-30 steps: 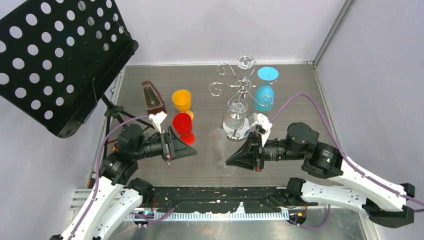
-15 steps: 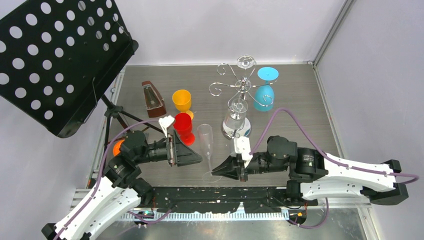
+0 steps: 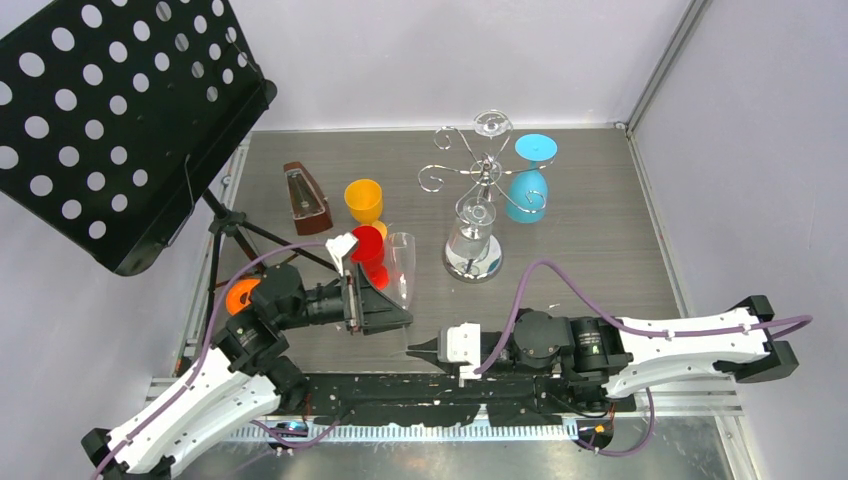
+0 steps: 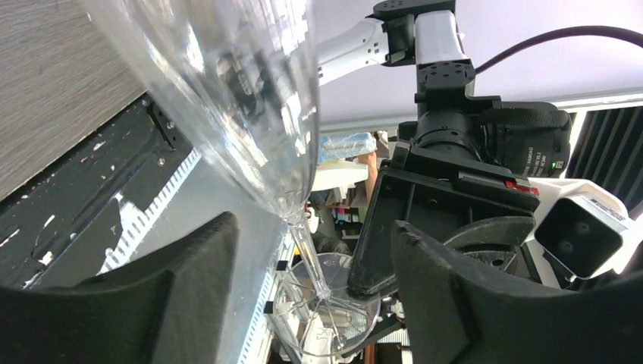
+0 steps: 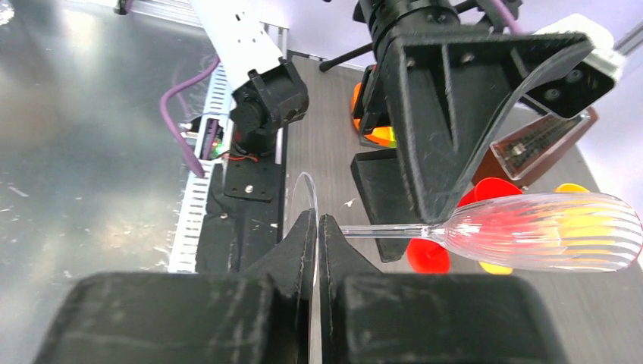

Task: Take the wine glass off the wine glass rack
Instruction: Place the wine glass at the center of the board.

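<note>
The clear fluted wine glass (image 3: 402, 265) is off the wine glass rack (image 3: 486, 172) and lies nearly level in the air near the table's front. My right gripper (image 3: 413, 350) (image 5: 315, 227) is shut on the thin edge of its foot. In the right wrist view the stem and ribbed bowl (image 5: 546, 231) point away to the right. My left gripper (image 3: 402, 306) (image 4: 312, 224) is open, one finger (image 4: 182, 296) on each side of the stem (image 4: 307, 250), touching neither it nor the bowl (image 4: 243, 98).
On the rack hang a blue glass (image 3: 529, 187) and a clear glass (image 3: 473, 235) over the mirrored base. A red cup (image 3: 367, 246), an orange cup (image 3: 363, 198) and a metronome (image 3: 305, 198) stand left of the held glass. A black perforated music stand (image 3: 110, 110) overhangs the left.
My right gripper has carried the glass left and toward the near edge, tipping it over toward level. The left gripper has come in around the stem and its jaws have narrowed a little.
</note>
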`<state>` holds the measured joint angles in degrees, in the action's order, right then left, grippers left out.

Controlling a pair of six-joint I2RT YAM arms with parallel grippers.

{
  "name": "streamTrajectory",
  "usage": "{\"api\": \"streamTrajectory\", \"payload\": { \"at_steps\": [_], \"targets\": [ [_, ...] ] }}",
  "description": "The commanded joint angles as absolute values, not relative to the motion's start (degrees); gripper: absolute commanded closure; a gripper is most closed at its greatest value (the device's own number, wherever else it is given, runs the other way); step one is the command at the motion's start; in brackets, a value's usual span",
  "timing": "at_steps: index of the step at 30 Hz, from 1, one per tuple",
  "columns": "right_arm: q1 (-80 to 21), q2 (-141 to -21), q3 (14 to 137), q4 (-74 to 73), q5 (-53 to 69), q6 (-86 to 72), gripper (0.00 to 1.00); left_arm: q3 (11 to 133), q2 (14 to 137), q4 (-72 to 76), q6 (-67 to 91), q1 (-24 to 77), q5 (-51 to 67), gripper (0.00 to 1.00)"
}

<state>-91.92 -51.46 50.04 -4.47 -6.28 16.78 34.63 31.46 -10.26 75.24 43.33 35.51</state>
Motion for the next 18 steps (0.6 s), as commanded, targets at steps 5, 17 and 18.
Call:
{"api": "streamTrajectory", "payload": {
  "at_steps": [5, 17, 18],
  "targets": [
    [-94.44, -52.75, 49.43, 5.32, -15.06, 22.88, 0.94, 33.61, 32.81, -4.48, 76.03, 47.87, 31.66, 0.47],
    [-96.05, -53.99, 49.52, 4.16, -18.78, 23.01, 0.94, 33.42, 33.94, -3.35, 75.62, 52.08, 29.05, 0.99],
    [-96.06, -54.02, 49.63, 3.88, -18.84, 22.97, 0.94, 33.36, 33.89, -3.42, 75.47, 52.3, 28.87, 1.0]
  ]
}}
